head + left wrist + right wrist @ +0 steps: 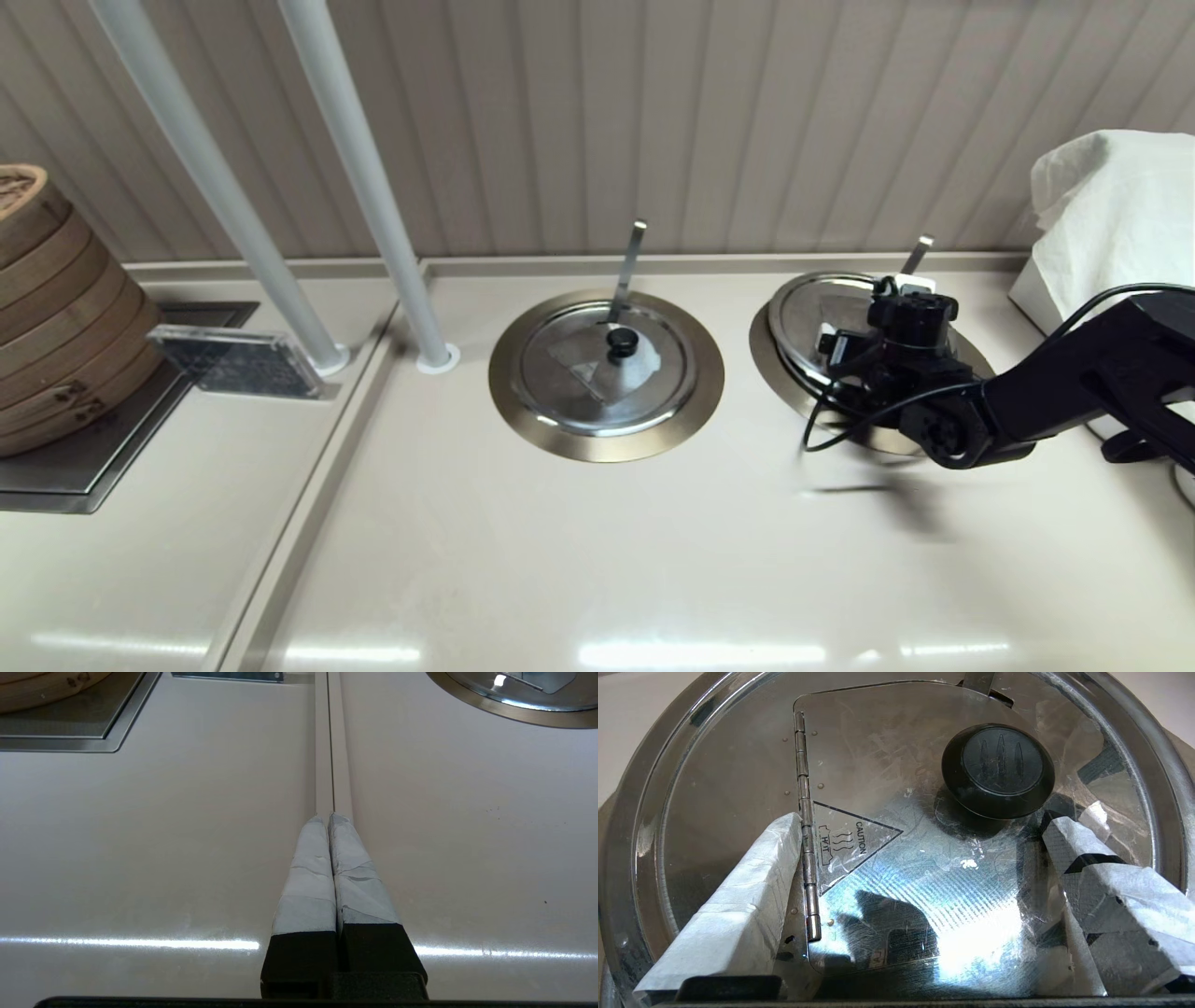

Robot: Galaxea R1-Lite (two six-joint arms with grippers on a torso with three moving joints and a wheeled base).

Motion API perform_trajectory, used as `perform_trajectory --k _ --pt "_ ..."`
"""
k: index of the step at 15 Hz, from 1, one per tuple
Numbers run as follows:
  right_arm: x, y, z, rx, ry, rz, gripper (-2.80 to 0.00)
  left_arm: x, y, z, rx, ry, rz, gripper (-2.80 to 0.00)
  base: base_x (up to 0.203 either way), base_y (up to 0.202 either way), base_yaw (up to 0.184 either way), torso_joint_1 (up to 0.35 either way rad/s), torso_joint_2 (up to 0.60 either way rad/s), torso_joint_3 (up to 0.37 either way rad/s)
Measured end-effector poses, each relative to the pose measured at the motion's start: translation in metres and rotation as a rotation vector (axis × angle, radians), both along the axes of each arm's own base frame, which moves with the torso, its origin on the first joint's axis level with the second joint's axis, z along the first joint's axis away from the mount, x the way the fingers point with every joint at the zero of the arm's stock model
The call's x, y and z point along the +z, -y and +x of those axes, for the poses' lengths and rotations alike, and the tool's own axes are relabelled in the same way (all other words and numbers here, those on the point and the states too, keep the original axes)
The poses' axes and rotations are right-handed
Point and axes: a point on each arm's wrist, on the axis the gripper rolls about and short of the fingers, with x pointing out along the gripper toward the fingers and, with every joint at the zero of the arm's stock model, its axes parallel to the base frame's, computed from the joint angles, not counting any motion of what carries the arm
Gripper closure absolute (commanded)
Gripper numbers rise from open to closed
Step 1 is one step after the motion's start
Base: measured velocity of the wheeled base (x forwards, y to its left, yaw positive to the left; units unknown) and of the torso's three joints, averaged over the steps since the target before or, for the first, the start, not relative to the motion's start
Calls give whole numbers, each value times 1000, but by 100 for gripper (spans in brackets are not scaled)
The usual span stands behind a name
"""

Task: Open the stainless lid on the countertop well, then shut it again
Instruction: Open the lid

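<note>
The stainless lid (812,313) lies over the countertop well at the right; its brushed ring rim (780,381) shows around it, while the dark inside is hidden. Close up, the lid (738,779) carries a hinge, a triangular caution mark (845,847) and a black knob (998,770). My right gripper (868,313) hovers just over the lid, open, with its taped fingers (738,905) spread wide. The knob sits a little beyond the gripper (924,822), nearer one fingertip, and nothing is held. A slanted ladle handle (918,252) sticks out at the back. My left gripper (327,817) is shut over bare countertop.
The twin lid (607,369) with a whitish patch sits in its ring (695,411) mid-counter. Bamboo steamers (47,308) stand far left beside a clear sign holder (238,362). Two white poles (373,187) rise at the back. A white cloth-covered box (1111,205) is at the right.
</note>
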Motion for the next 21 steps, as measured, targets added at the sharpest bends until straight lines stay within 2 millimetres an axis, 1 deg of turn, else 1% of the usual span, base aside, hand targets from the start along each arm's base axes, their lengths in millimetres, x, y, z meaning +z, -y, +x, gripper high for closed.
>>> perform_trajectory --k 2,5,8,13,17,21 --pt "-3 -2 -4 6 -52 -8 -280 0 0 0 0 0 0 0 0 0 0 0 0 0" --pt "-1 -7 -12 19 -72 -13 -280 0 0 0 1 0 0 0 0 0 0 0 0 0" --pt "2 -16 -19 43 -81 -15 -280 0 0 0 1 0 0 0 0 0 0 0 0 0" --pt "6 -19 -22 55 -73 -13 -280 0 0 0 0 0 0 0 0 0 0 0 0 0" --pt "5 -20 -23 59 -96 -14 -280 0 0 0 1 0 0 0 0 0 0 0 0 0" --pt "8 -27 -34 83 -147 -17 -280 0 0 0 -1 0 0 0 0 0 0 0 0 0"
